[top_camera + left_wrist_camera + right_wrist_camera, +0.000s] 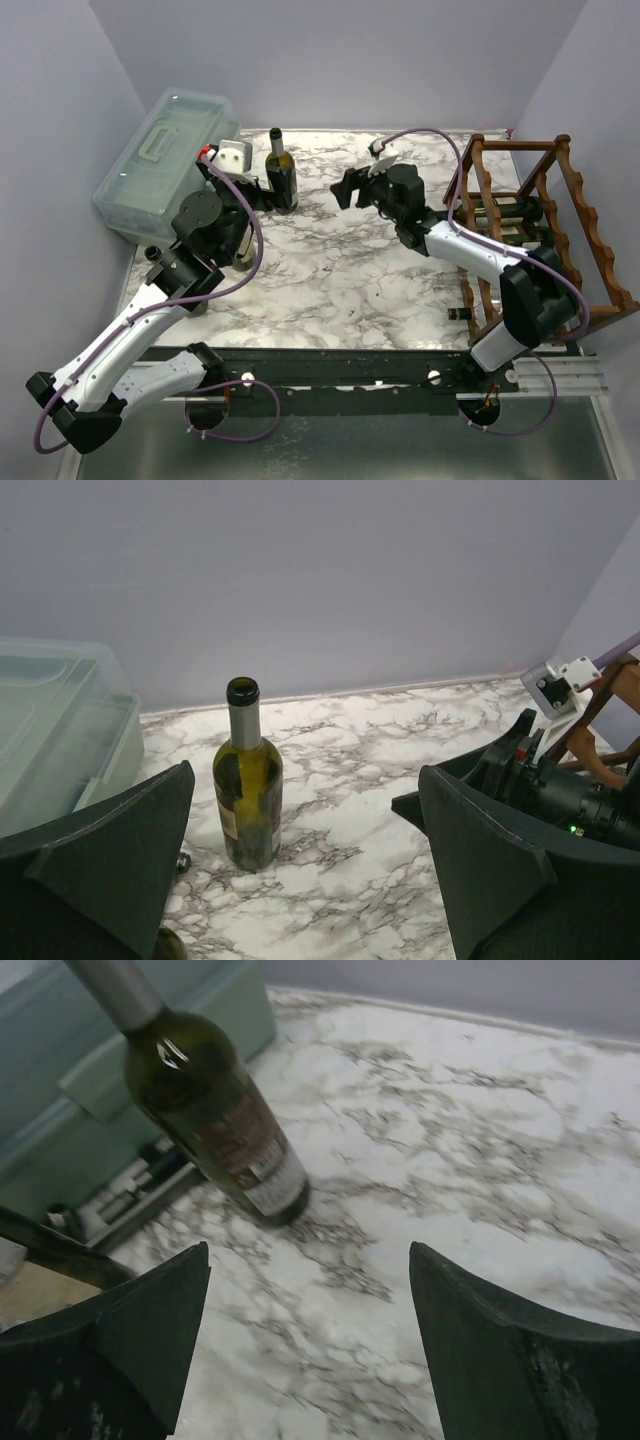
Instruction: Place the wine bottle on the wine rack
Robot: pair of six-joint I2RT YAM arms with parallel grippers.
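Note:
A dark green wine bottle (281, 168) with a grey foil neck stands upright at the back of the marble table. It also shows in the left wrist view (247, 785) and the right wrist view (212, 1125). My left gripper (260, 192) is open and empty just left of it; in its own view (305, 865) the bottle stands ahead between the fingers, untouched. My right gripper (346, 190) is open and empty, a short way right of the bottle, facing it (310, 1335). The reddish-brown wine rack (590, 220) stands at the right edge.
A translucent lidded plastic box (165, 160) sits at the back left, close behind the left arm. Dark bottles (505, 212) lie in the rack. The top of another green bottle (165, 946) shows by the left fingers. The right gripper shows in the left wrist view (525, 770).

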